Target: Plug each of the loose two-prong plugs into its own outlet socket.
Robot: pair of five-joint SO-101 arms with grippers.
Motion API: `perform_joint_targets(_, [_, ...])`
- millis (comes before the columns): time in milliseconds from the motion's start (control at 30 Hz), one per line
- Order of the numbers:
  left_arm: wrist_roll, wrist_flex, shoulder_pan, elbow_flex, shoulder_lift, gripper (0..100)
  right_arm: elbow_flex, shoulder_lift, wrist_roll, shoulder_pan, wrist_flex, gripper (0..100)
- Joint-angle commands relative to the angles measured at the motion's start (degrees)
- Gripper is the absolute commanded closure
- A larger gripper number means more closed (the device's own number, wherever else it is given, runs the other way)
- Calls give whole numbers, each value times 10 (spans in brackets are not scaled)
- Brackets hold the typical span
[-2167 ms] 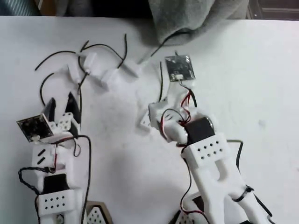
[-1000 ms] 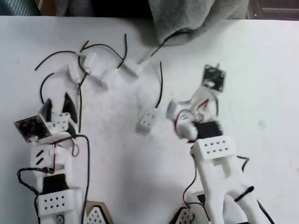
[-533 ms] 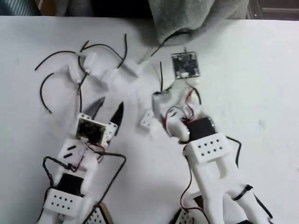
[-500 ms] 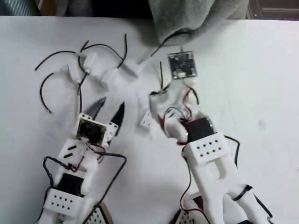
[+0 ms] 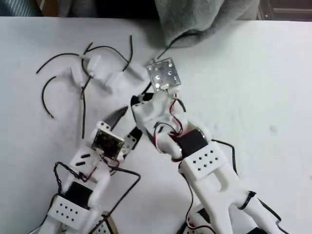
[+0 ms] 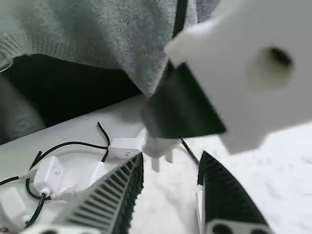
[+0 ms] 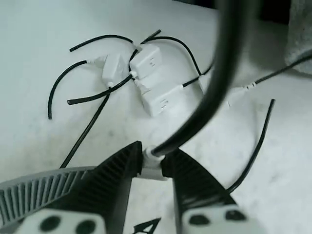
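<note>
Currently the right gripper (image 7: 152,155) pinches a white plug (image 6: 158,146), prongs pointing down over the table (image 5: 273,97). The left gripper (image 6: 170,161), fingers half open, sits at its seven o'clock. The sockets (image 7: 163,100) lie towards eleven o'clock.

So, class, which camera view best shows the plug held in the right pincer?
The left wrist view: the plug hangs with both prongs clear. The right wrist view shows its white top gripped in the right pincer; in the high view the arm hides it.
</note>
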State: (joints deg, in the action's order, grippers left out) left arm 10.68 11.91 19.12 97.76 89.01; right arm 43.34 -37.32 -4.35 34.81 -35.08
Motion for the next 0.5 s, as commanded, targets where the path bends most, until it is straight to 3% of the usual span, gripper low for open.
perform_joint_targets(0, [4, -3, 2, -4, 13, 805, 4, -10, 44, 27, 25, 979])
perform_joint_targets(367, [4, -3, -4, -4, 13, 805, 3, -95, 54, 55, -102, 979])
perform_joint_targets(467, [4, -3, -20, -4, 13, 805, 5, -135, 98, 58, -134, 979])
